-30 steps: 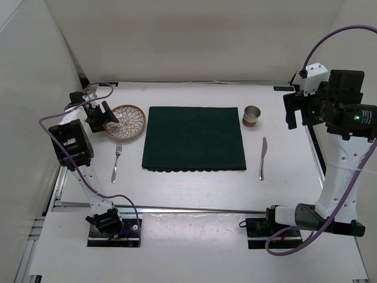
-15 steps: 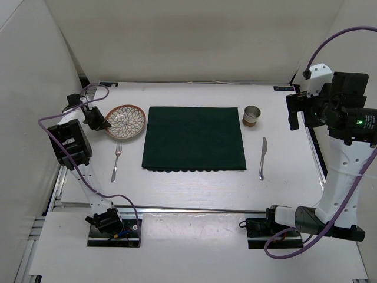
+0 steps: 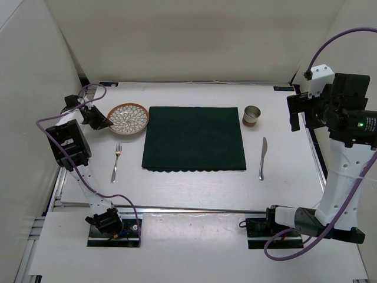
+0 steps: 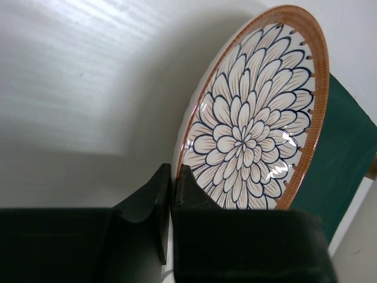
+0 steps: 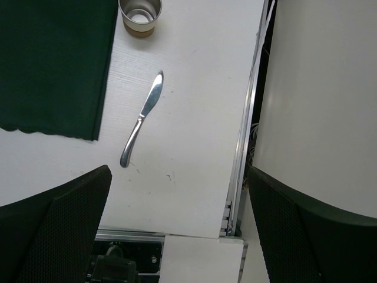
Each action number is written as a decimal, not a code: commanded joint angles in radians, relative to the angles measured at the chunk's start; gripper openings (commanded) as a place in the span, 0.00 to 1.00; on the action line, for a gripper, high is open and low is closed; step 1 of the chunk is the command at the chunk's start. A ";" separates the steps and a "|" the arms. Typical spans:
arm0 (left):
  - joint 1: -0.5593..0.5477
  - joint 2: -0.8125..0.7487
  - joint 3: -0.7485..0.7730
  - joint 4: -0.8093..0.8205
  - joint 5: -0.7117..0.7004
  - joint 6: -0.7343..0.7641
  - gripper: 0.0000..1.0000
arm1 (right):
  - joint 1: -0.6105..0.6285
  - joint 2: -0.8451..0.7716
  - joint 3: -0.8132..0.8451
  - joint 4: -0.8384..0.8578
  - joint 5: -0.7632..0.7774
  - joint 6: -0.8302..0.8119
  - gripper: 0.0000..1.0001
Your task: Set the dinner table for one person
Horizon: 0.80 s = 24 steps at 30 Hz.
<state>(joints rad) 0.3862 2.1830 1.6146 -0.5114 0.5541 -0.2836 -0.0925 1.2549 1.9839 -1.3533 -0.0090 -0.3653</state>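
The dinner table [image 3: 194,183] is a white tabletop with a dark green placemat [image 3: 194,137] in its middle. A flower-patterned plate with an orange rim [image 3: 128,118] sits at the placemat's left edge. My left gripper [image 3: 105,122] is shut on the plate's left rim. In the left wrist view the plate [image 4: 253,118] looks tilted, and the left gripper [image 4: 174,177] pinches its edge. My right gripper [image 3: 294,115] hangs high at the table's right side. It is open [image 5: 182,230] and nothing is between its fingers.
A fork [image 3: 116,162] lies left of the placemat. A knife [image 3: 263,158] lies right of it and also shows in the right wrist view [image 5: 141,118]. A small metal cup [image 3: 251,115] stands at the placemat's far right corner. White walls enclose the table.
My left gripper has closed on the plate's rim. The plate has shifted right until it meets the placemat's edge. The right arm has barely moved.
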 commanded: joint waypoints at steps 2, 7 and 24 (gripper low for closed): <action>0.071 -0.138 -0.028 -0.032 0.127 -0.009 0.10 | -0.015 -0.048 -0.029 -0.096 0.014 0.017 1.00; 0.134 -0.187 0.010 0.003 0.366 -0.084 0.10 | -0.015 -0.067 -0.065 -0.096 0.014 0.017 1.00; -0.336 -0.471 -0.188 0.080 0.416 -0.043 0.10 | -0.035 -0.078 -0.056 -0.086 0.047 0.026 1.00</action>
<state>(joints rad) 0.2008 1.7924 1.4647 -0.4385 0.9211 -0.3573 -0.1234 1.1843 1.8835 -1.3632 0.0017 -0.3477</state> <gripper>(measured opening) 0.158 0.998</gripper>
